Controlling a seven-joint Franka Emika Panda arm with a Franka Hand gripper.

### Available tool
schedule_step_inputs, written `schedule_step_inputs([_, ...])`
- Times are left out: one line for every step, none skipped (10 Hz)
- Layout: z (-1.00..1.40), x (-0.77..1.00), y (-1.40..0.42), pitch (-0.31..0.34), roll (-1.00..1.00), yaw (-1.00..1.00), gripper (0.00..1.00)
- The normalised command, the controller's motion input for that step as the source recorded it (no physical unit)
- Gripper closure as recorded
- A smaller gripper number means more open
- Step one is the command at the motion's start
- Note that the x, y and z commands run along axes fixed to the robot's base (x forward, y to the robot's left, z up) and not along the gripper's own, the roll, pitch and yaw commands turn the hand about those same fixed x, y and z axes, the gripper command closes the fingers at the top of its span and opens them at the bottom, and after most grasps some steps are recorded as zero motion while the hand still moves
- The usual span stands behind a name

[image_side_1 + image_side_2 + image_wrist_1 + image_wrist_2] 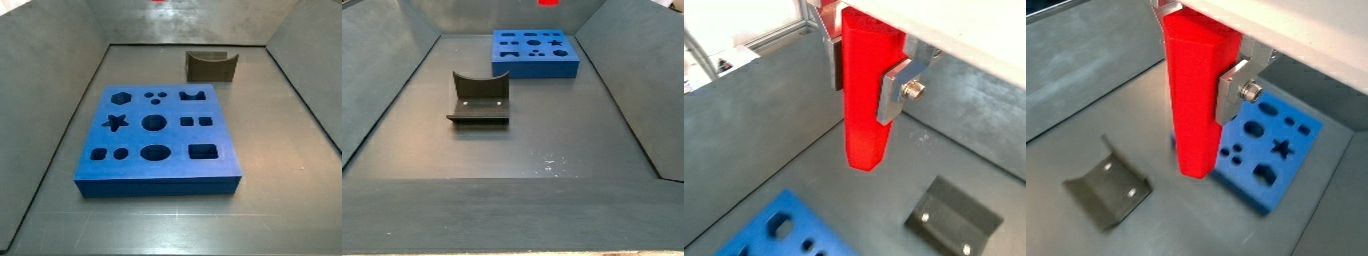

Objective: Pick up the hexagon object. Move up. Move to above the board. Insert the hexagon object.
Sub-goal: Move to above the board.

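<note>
My gripper (862, 85) is shut on the hexagon object (866, 110), a tall bright red rod that hangs upright between the silver fingers (893, 92), high above the grey floor. It shows the same way in both wrist views, gripper (1200, 80) and rod (1194, 110). The board (1273, 145) is a flat blue block with many shaped holes lying on the floor below, also in the wrist view (778, 230). Both side views show the whole board (160, 135) (536, 52). There only the rod's red tip (163, 2) (549, 2) shows at the picture's edge; the gripper is out of view.
The fixture (211, 65), a dark bracket on a base plate, stands on the floor beyond one short end of the board; it also shows in the other views (478, 98) (958, 220) (1109, 185). Sloping grey tray walls (67, 120) enclose the floor.
</note>
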Motion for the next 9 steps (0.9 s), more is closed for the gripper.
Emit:
schedule_step_inputs([0.12,0.10,-1.00,0.073,0.00,0.01,1.00])
schedule_step_inputs([0.13,0.10,-1.00,0.085,-0.01,0.01,1.00])
schedule_step_inputs([0.13,0.12,-1.00,0.111,0.00,0.01,1.00])
schedule_step_inputs([0.13,0.13,-1.00,0.127,0.00,0.01,1.00])
schedule_step_inputs([0.14,0.16,-1.00,0.149,0.01,0.00,1.00])
schedule_step_inputs([0.15,0.18,-1.00,0.158,0.01,0.01,1.00])
schedule_step_inputs([0.12,0.18,-0.78,0.156,0.02,0.01,1.00])
schedule_step_inputs([0.08,0.15,-0.53,0.144,0.03,0.01,1.00])
schedule_step_inputs([0.05,0.12,-0.30,0.129,0.05,0.01,1.00])
